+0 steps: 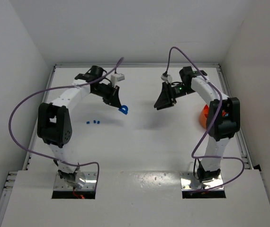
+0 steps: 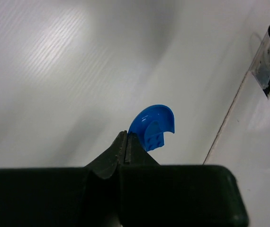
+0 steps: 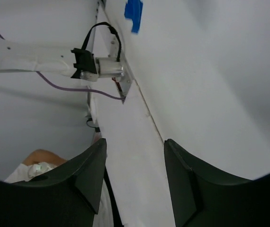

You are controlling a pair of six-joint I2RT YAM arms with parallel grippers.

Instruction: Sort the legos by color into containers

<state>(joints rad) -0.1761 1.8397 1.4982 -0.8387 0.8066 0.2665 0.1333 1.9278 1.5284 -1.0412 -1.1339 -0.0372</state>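
Left tool (image 2: 127,141) is clenched, its two tips pressed together with no gap between them. At those tips sits the blue curved lego (image 2: 152,126), an arched piece with a studded block under its hood. The tips appear to nip the piece by its thin near edge. The wrist view is steep, though, so a true grip cannot be told for certain from mere contact. The arch runs forward and a little rightward from the tips, so the piece sticks out ahead of the tool rather than lying between the fingers.

The coming move turns on where the orange tub (image 1: 202,116) lies. It stands on the far right of the surface (image 1: 144,142), well apart from the left tool and partly hidden behind the right arm. The carry is therefore rightward across the middle, toward the other arm's side. The right tool (image 3: 135,144) is much nearer the tub, hanging released with nothing between its fingers.

Three small blue legos (image 1: 93,122) lie loose in a short row just beside the left arm, to the left of the clenched tool.
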